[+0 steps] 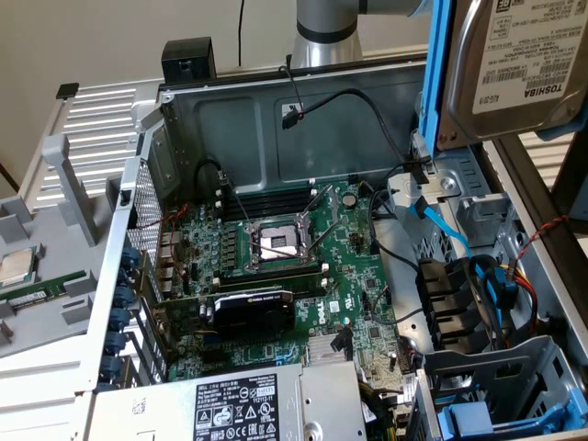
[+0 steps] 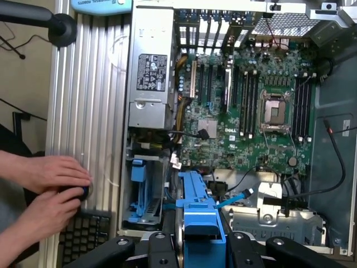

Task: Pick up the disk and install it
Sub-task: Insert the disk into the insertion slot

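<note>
The disk hangs high above the open computer case at the exterior view's right. It is a silver drive with a white Toshiba label, clipped in a bright blue carrier frame. In the wrist view the blue carrier sits edge-on between my gripper's black linkages, and the jaws are shut on it. The disk hovers over the drive-bay corner of the case, apart from everything below.
Inside the case lie the motherboard, a grey power supply box, loose cables and a metal drive cage holding a blue carrier. A CPU chip rests outside. A person's hands work beside the case.
</note>
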Controlling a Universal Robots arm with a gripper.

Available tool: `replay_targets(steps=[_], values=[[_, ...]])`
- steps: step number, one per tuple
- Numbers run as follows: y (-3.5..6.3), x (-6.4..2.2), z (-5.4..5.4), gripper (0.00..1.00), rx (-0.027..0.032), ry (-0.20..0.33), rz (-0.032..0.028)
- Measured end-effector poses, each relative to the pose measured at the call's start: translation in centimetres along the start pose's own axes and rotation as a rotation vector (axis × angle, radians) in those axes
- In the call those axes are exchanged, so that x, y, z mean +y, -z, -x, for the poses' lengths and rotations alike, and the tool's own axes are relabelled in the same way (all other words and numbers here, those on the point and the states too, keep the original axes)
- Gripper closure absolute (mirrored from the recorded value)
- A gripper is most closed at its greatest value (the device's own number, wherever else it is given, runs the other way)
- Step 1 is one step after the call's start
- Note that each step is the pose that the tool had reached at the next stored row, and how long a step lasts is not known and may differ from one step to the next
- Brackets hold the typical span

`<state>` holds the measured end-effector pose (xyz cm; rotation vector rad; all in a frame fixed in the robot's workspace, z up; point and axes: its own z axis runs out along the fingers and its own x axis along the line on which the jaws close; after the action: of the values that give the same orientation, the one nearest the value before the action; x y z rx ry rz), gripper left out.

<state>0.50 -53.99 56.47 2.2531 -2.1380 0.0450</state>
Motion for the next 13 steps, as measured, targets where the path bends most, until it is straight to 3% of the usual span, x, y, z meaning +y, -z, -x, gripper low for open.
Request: replay_targets(steps=[5,13], values=[[-0.04,0.04,-0.7,0.63,-0.0001,-0.014,0.0007],[-0.56,0.14,-2.7,0.63,-0.0006,-0.028,0.0013]])
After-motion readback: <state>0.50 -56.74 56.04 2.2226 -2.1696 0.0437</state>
